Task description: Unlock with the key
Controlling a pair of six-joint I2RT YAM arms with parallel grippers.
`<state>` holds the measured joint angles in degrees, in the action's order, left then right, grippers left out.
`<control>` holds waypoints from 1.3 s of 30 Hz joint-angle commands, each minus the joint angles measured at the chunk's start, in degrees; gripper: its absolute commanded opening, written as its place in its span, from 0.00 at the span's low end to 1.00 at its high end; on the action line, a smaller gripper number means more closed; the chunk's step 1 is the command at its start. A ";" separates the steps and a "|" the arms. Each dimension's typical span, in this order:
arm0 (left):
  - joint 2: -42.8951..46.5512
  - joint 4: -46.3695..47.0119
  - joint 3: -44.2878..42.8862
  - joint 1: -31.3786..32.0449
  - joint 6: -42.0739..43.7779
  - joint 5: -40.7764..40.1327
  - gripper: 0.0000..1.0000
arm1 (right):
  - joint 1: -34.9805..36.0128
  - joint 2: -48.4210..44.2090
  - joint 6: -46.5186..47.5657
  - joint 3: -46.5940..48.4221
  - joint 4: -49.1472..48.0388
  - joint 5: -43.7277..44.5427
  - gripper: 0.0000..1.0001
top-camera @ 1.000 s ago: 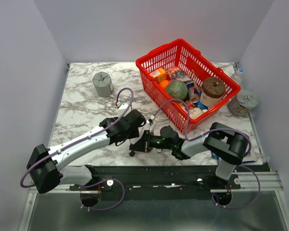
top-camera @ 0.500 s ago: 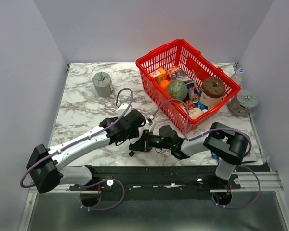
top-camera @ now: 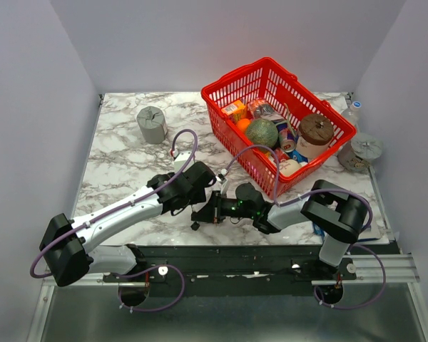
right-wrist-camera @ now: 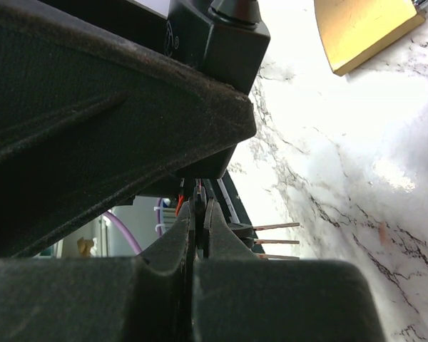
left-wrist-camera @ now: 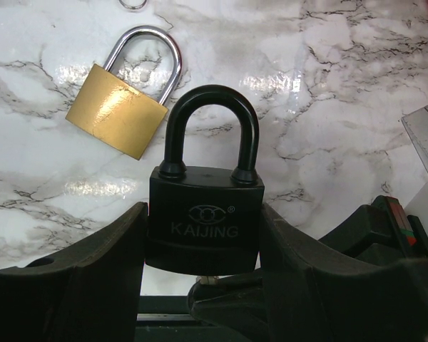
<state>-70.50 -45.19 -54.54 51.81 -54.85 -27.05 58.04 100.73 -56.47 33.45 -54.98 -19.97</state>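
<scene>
A table (top-camera: 121, 160) with a glossy white marble-pattern top, veined in grey, is boxed in by 3 plain pale grey walls: the back wall (top-camera: 221, 35), left wall (top-camera: 28, 128) and right wall (top-camera: 414, 85). Along its near edge runs a black rail (top-camera: 235, 251), with a grey metal sheet (top-camera: 235, 317) below. Bright light leaves white glare patches (left-wrist-camera: 271, 82) on the marble.

Robot lab test cell, by the look of it: left arm (top-camera: 121, 211) & right arm (top-camera: 339, 214) bolted to an alu rail (top-camera: 385, 267) at the near edge, purple cables (top-camera: 189, 139) looping, blank walls (top-camera: 28, 92) boxing in a marble-look surface (top-camera: 121, 160), red shop basket (top-camera: 221, 121) far right w/ misc props.
</scene>
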 commanded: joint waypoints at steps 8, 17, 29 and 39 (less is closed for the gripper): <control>1.86 1.33 -0.83 0.04 0.09 -1.08 0.00 | -2.84 1.58 0.57 0.65 -4.16 -1.56 0.01; 1.77 1.95 -0.39 0.04 0.18 -0.29 0.00 | -3.55 0.79 0.74 -0.75 -7.69 -2.10 0.01; 2.12 2.56 -0.30 0.13 0.01 -0.20 0.00 | -4.69 2.63 -2.51 0.56 -4.26 -0.60 0.01; 2.56 3.79 0.49 0.13 0.27 1.03 0.00 | -6.01 2.19 -1.81 4.16 -1.01 2.82 0.01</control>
<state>-70.39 -42.09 -54.52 51.35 -54.46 -28.14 54.57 101.65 -57.63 34.59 -56.84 -23.86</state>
